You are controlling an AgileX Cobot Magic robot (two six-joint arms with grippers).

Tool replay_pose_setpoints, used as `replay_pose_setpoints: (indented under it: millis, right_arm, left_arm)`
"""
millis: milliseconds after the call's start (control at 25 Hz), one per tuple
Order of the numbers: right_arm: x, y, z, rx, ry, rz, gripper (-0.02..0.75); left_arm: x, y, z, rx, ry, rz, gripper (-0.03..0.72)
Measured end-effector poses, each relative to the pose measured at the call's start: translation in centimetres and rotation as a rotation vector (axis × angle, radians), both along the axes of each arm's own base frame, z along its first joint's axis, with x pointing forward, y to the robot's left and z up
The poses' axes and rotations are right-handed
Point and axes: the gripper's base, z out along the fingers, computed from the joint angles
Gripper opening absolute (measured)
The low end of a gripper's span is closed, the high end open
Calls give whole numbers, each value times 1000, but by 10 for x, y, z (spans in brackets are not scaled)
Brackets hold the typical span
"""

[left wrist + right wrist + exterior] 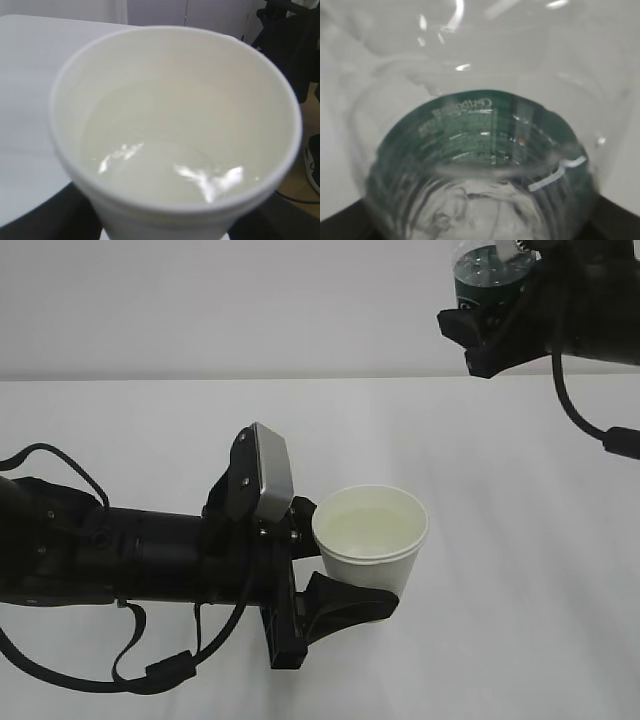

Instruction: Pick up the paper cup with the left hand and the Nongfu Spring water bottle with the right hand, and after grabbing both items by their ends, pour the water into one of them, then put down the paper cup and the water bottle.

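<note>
Just right of centre in the exterior frame, the left hand clamps the paper cup between wide-set jaws, upright, with water pooled inside. In the upper right corner, the right hand grips the Nongfu Spring water bottle around its green-labelled body, well apart from the cup.

A plain white table with nothing seen resting on it.

Nongfu Spring water bottle: dark green label carries rows of small pale print (seen through the clear plastic, blurred); no word can be read with certainty.
</note>
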Motion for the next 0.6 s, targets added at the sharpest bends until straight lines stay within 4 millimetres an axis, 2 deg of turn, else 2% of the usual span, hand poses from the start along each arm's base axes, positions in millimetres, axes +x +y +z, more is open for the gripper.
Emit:
replay_pose_setpoints:
  millis: [600]
  right_arm:
    - [10,-1,-18,98,87,-77,491]
  left_arm:
    - [0,0,0,0,0,0,474]
